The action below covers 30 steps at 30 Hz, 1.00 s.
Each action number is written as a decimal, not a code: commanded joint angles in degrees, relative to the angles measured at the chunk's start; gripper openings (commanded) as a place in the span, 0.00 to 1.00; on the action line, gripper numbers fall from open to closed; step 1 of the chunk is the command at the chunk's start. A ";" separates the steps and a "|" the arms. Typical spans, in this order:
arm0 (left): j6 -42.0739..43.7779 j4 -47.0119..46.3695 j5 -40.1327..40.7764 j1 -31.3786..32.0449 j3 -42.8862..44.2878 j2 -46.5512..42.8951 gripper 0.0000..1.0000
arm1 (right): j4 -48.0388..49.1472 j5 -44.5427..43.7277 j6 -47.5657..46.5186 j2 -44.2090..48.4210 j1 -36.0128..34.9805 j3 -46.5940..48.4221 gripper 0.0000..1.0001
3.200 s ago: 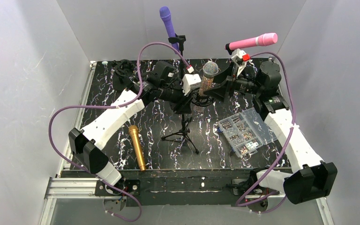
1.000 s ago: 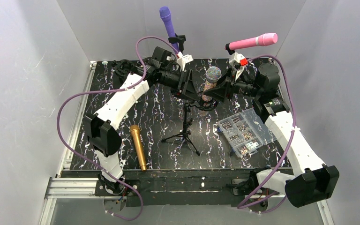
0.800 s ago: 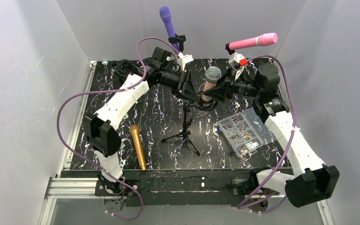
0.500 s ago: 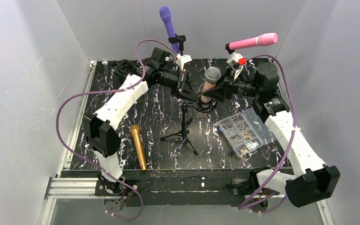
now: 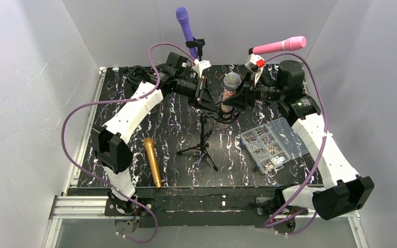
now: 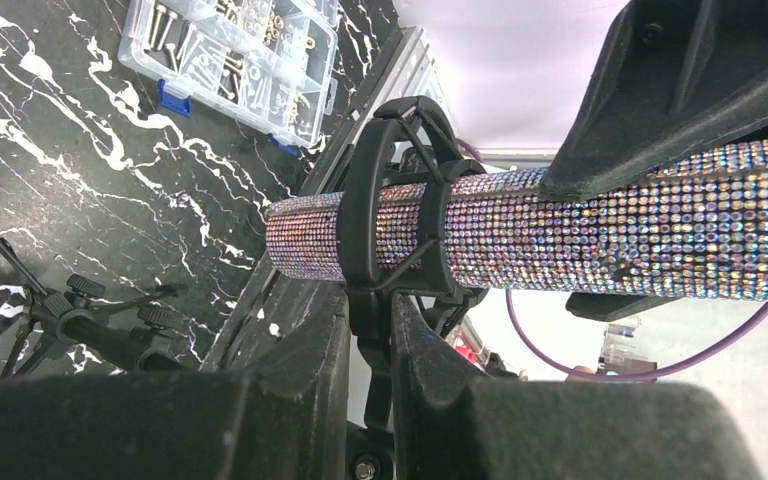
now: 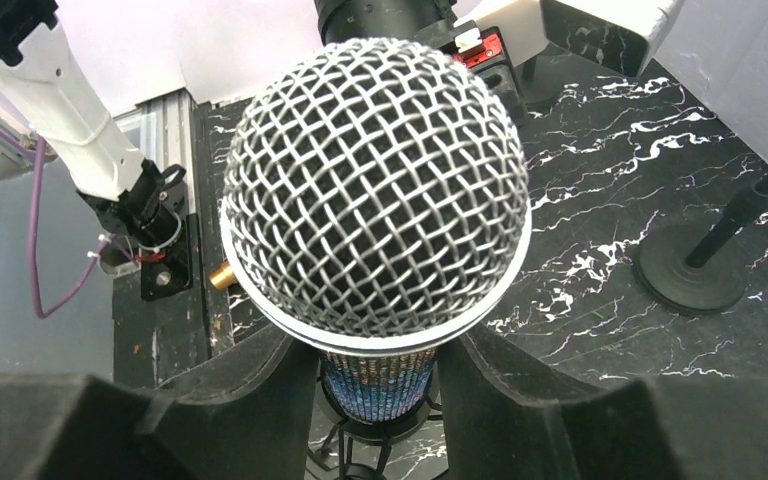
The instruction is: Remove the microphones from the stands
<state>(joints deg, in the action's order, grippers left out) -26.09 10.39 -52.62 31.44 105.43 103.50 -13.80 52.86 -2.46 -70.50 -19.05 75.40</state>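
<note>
Across the middle of the bench (image 5: pixel 168 170), two arms meet from either side: the left arm (image 5: pixel 132 116) reaches in from the left edge and the right arm (image 5: pixel 323 147) from the right edge. Open black surface lies along the near edge and beside the left edge. The far edge is crowded with the wrists, cables and poles.

One clear parts box (image 5: pixel 270 143) sits near the right edge, its lid folded open beside many small screws too small to count.

One tripod stand (image 5: pixel 202 144) spreads its legs at the bench's centre. Its upper stem is hidden behind the left wrist in the overhead view.

Four microphones show. The sparkling microphone (image 5: pixel 231 90) stands upright in the tripod stand's clip (image 6: pixel 380 200), and its tail pokes out just past the clip ring. A purple microphone (image 5: pixel 185 23) and a pink microphone (image 5: pixel 279 45) sit raised over the far edge, their poles mostly lost behind the wrists. A gold microphone (image 5: pixel 151 161) lies flat near the left near corner, well apart from the tripod legs.

The left gripper (image 6: pixel 370 340) is clamped tight on the stem just beneath the clip. The right gripper (image 7: pixel 380 385) grips the sparkling microphone's body right under its mesh head, one finger (image 7: pixel 230 400) on each side.
</note>
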 commanded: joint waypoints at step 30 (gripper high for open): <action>7.92 7.78 12.42 2.40 0.66 0.72 0.00 | -10.48 -0.60 -14.90 -0.71 0.16 16.86 0.01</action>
<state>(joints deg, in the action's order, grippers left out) -23.83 11.00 -44.80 33.58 106.08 103.48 -29.54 53.93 -16.91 -71.40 -19.25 92.16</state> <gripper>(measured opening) 0.131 0.493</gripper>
